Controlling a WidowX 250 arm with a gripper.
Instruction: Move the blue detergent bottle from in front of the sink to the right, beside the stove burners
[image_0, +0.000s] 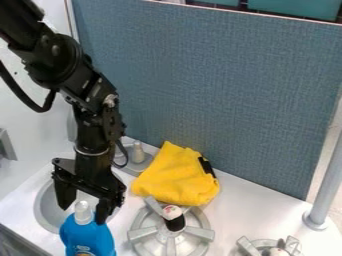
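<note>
Black gripper (83, 213) at white-capped blue bottle (87, 236), jaws apart; yellow cloth (175, 175), burner (171, 242) nearby

And there the bottom edge sliced off the base of the blue bottle (87, 238), its print a blur! The gripper (84, 208) and bottle covered part of the sink (41, 216); whether the right finger touched the bottle was impossible to call. The yellow cloth (175, 175) hid part of a black item (207, 167), identity unclear. Both burners (143, 233) ran off below, while the arm (60, 60) was cropped upper left, the pole (328, 182) at right!
</note>
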